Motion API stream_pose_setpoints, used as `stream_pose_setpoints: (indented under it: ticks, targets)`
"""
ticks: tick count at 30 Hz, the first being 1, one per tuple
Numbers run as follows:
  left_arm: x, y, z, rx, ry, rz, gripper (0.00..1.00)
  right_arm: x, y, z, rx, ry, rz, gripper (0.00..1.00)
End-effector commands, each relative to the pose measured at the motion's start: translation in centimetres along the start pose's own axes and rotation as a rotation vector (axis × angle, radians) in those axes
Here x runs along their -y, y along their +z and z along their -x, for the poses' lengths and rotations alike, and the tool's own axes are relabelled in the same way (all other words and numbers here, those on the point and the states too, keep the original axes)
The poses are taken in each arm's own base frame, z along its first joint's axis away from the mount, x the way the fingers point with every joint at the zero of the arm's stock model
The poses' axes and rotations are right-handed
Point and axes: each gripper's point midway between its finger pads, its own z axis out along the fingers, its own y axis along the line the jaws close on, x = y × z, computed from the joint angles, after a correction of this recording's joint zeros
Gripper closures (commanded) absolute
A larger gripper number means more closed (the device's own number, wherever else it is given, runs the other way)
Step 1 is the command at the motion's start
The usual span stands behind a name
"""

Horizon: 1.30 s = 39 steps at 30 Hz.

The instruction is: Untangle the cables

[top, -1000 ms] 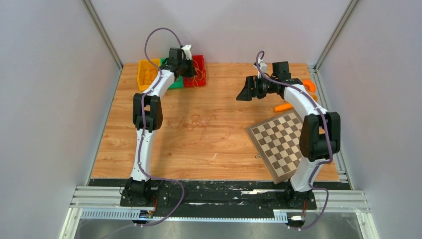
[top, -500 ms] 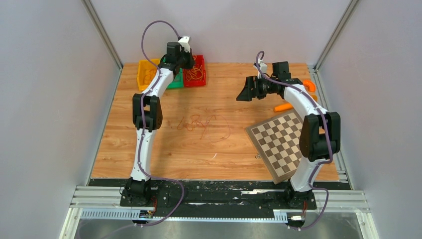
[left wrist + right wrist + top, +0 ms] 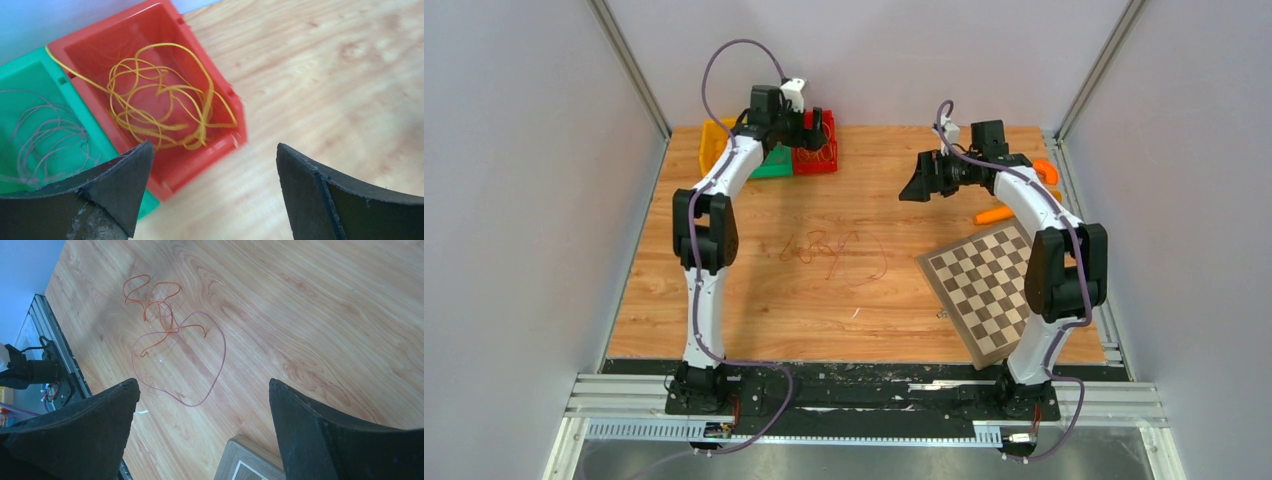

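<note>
Left fingers (image 3: 117, 187) were held wide and empty over the red bin (image 3: 200, 161), where the yellow cable (image 3: 170, 91) lay sorted apart, while right fingers (image 3: 75, 432), equally wide, were aimed at the orange cable (image 3: 159, 301) and red cable (image 3: 224, 351) found crossed on the desk (image 3: 325, 315), presumably next.

Yellow cable (image 3: 165, 90) balled ahead of my left gripper (image 3: 215, 150), pink cable (image 3: 50, 135) coiled leftward, orange cable (image 3: 145, 310) crossing red cable (image 3: 223, 350) flat ahead of my right gripper (image 3: 202, 385)

An orange cable (image 3: 190, 325) and a thin red cable (image 3: 224, 347) are seen lying crossed on the wooden table (image 3: 325, 315), framed between the widely parted fingers of the right gripper (image 3: 202, 385).
</note>
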Motion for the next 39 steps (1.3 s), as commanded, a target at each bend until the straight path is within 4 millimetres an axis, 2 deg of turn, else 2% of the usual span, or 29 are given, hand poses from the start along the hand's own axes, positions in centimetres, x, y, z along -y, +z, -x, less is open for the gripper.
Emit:
stream_pose_setpoints:
  ticks: [1, 2, 3, 4, 8, 10, 11, 12, 13, 14, 15, 16, 19, 23, 27, 29, 31, 34, 39]
  targets:
    - [5.3, -11.4, 8.8, 0.137, 0.206, -0.092, 0.00, -1.0, 0.0, 1.4, 0.023, -0.122, 0.025, 0.00]
    - [6.3, -13.5, 7.8, 0.120, 0.212, -0.143, 0.00, -1.3, 0.1, 1.0, 0.012, -0.136, 0.029, 0.00]
    - [6.7, -14.6, 6.9, 0.102, 0.231, -0.175, 0.00, -1.5, 0.3, 0.5, -0.005, -0.146, 0.033, 0.00]
    - [7.6, -16.5, 5.1, 0.076, 0.234, -0.244, 0.00, -1.7, 0.6, -0.2, -0.029, -0.156, 0.039, 0.00]
    - [8.9, -20.5, -3.6, -0.137, 0.259, -0.351, 0.00, -3.0, 2.0, -3.3, -0.119, -0.188, 0.060, 0.00]
    - [9.1, -21.7, -7.3, -0.227, 0.189, -0.342, 0.00, -3.5, 3.1, -4.7, -0.160, -0.199, 0.062, 0.01]
    - [9.2, -21.8, -7.9, -0.237, 0.131, -0.327, 0.00, -3.8, 3.7, -5.4, -0.181, -0.204, 0.064, 0.01]
    - [9.3, -22.2, -9.8, -0.264, 0.085, -0.313, 0.00, -4.0, 4.3, -6.1, -0.202, -0.211, 0.063, 0.02]
    - [9.4, -21.9, -9.9, -0.247, 0.024, -0.296, 0.00, -4.0, 5.0, -6.8, -0.225, -0.214, 0.055, 0.03]
    - [9.4, -22.0, -11.6, -0.269, -0.022, -0.275, 0.00, -4.0, 5.6, -7.4, -0.247, -0.221, 0.042, 0.03]
    - [8.9, -21.5, -11.7, -0.255, -0.068, -0.234, 0.00, -3.7, 6.1, -8.0, -0.269, -0.224, 0.021, 0.04]
    - [8.8, -21.3, -13.0, -0.277, -0.106, -0.219, 0.00, -3.6, 6.6, -8.6, -0.288, -0.226, 0.013, 0.05]
    - [8.2, -20.3, -14.7, -0.309, -0.197, -0.171, 0.00, -3.1, 7.6, -10.1, -0.335, -0.227, -0.014, 0.08]
    - [8.0, -18.8, -17.2, -0.341, -0.210, -0.140, 0.04, -2.5, 8.4, -11.3, -0.370, -0.211, -0.033, 0.10]
    - [8.6, -16.8, -18.9, -0.370, -0.184, -0.131, 0.11, -2.1, 8.3, -12.2, -0.387, -0.209, -0.044, 0.10]
    - [8.5, -16.1, -18.7, -0.369, -0.163, -0.121, 0.14, -2.1, 8.1, -12.8, -0.399, -0.205, -0.042, 0.10]
    - [8.3, -15.2, -19.6, -0.401, -0.151, -0.116, 0.16, -2.5, 7.8, -13.3, -0.406, -0.198, -0.022, 0.10]
    - [8.2, -14.7, -20.3, -0.442, -0.122, -0.112, 0.22, -2.6, 7.5, -13.8, -0.417, -0.194, -0.014, 0.10]
    - [8.7, -14.3, -21.6, -0.490, -0.084, -0.099, 0.34, -1.9, 7.1, -14.4, -0.431, -0.185, -0.041, 0.11]
